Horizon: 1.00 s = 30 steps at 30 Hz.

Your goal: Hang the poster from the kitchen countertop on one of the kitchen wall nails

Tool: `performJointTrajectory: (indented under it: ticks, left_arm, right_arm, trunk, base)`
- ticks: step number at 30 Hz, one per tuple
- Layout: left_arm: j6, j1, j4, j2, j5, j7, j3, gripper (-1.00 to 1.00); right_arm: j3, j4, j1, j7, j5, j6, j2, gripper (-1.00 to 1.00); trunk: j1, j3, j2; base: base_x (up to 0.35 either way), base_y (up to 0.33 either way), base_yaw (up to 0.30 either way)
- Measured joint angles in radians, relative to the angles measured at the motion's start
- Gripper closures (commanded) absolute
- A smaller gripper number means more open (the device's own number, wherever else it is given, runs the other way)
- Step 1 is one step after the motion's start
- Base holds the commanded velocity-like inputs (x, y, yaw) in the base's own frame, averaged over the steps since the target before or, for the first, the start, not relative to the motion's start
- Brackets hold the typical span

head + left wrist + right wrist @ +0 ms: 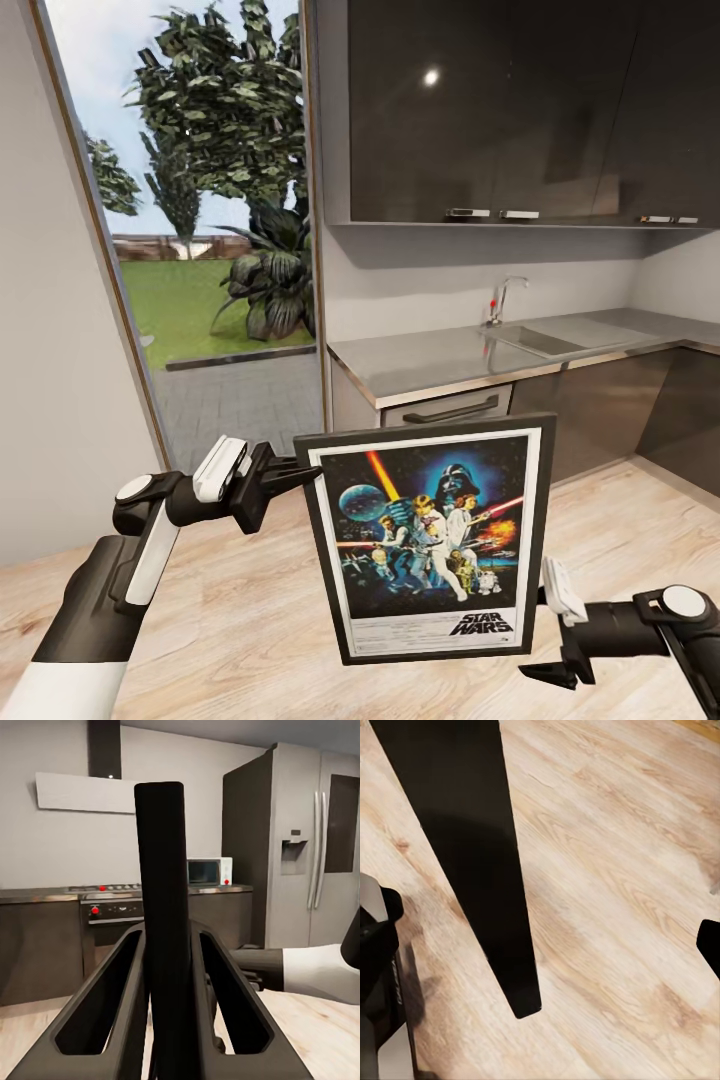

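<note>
We note the poster (430, 540) has a matt black frame and a smooth printed face. The kitchen countertop (440, 358) looks like brushed grey metal with a dull sheen. Upper cabinets (490, 110) are dark and glossy, catching a light spot. The floor (615, 885) reads as pale, grained wood planks. The left gripper (169, 967) has matt black plastic-looking fingers. The fridge (307, 847) looks like satin steel.

light wood floor (620, 540), dark glossy cabinets (480, 110), tall garden window (200, 200)
</note>
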<state>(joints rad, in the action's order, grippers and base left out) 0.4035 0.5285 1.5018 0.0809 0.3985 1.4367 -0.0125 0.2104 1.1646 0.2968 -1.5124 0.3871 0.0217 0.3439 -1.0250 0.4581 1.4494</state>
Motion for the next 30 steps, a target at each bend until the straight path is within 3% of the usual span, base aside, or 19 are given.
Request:
performJointTrajectory:
  ticks: [30]
  left_arm:
    - [0.001,0.0,0.0,0.0,0.0,0.0,-0.001,1.0]
  right_arm:
    - [-0.005,0.009,0.0,-0.002,-0.002,0.0,0.0,-1.0]
  trunk:
    - [0.0,0.0,0.0]
  base:
    - [0.0,0.0,0.0]
